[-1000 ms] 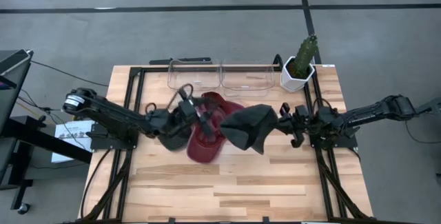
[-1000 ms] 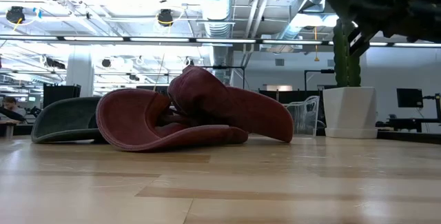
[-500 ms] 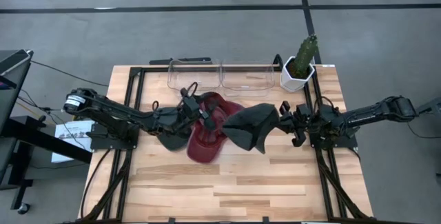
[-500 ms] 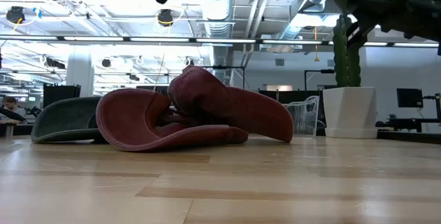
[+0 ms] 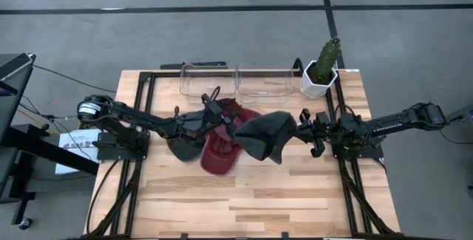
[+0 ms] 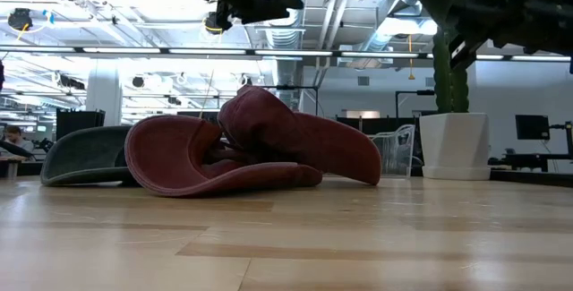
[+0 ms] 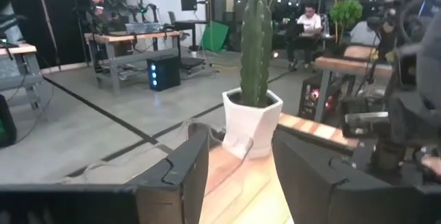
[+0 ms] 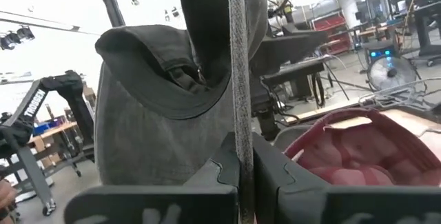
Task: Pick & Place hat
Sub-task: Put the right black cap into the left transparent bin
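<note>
Three hats are seen. A dark gray hat (image 5: pixel 264 136) is held up in the air over the wooden surface (image 5: pixel 259 196), with its brim pinched in the right claw (image 5: pixel 301 128), whose fingers are pressed together on it. A red hat (image 5: pixel 224 145) lies on the surface near the middle. A green hat (image 6: pixel 85 155) lies just beside it on the left arm's side, touching it. Two clear bins (image 5: pixel 236 80) are set side by side at the far edge, and one cactus (image 5: pixel 328 54) in one white pot (image 5: pixel 318 81) is stood next to them. Two arms are seen. The left claw (image 5: pixel 222 116) is hung above the red hat with its fingers apart, and nothing is held in it. Since a second ago, the left claw has been moved further over the red hat, toward the gray hat. The gray hat has been kept in almost the same spot.
</note>
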Motion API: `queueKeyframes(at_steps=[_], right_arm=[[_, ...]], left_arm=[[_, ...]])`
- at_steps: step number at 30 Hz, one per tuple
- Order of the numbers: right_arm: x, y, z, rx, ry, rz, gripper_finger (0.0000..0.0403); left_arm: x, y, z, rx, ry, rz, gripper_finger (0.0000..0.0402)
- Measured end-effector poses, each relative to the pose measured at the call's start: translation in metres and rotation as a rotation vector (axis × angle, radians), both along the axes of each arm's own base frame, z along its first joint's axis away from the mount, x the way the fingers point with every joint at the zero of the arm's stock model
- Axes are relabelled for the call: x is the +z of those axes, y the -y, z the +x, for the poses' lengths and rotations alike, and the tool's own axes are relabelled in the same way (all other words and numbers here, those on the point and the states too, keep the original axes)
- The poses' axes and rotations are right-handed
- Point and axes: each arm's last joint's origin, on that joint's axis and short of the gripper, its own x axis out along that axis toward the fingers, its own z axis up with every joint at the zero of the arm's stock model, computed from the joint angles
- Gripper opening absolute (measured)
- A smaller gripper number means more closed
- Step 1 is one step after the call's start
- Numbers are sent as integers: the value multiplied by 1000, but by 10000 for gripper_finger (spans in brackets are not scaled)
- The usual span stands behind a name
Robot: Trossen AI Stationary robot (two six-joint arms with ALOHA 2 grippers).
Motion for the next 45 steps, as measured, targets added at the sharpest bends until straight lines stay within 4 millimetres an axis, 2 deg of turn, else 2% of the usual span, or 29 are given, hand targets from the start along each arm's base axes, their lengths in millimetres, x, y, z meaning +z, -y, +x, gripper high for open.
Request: queueKeyframes(at_steps=[15,19,25,28,32,40,45], right_arm=[[-4,1,2,-47,-45,3,1],[-5,1,2,-50,-54,2,1],[-6,2,3,-75,-64,-10,1],[-9,3,3,-101,-93,-11,1],[-12,3,3,-126,-119,-10,1],[-11,3,3,-130,-116,-14,1],[-11,3,3,-133,-115,-38,1]], left_arm=[[52,-6,14,-26,72,103,159],[68,-14,17,7,90,137,159],[81,-30,17,72,49,233,159],[88,-33,12,84,55,243,159],[101,-33,-8,41,8,188,159],[116,-36,-46,-331,-30,-1,159],[106,-39,-50,-464,-85,-203,159]])
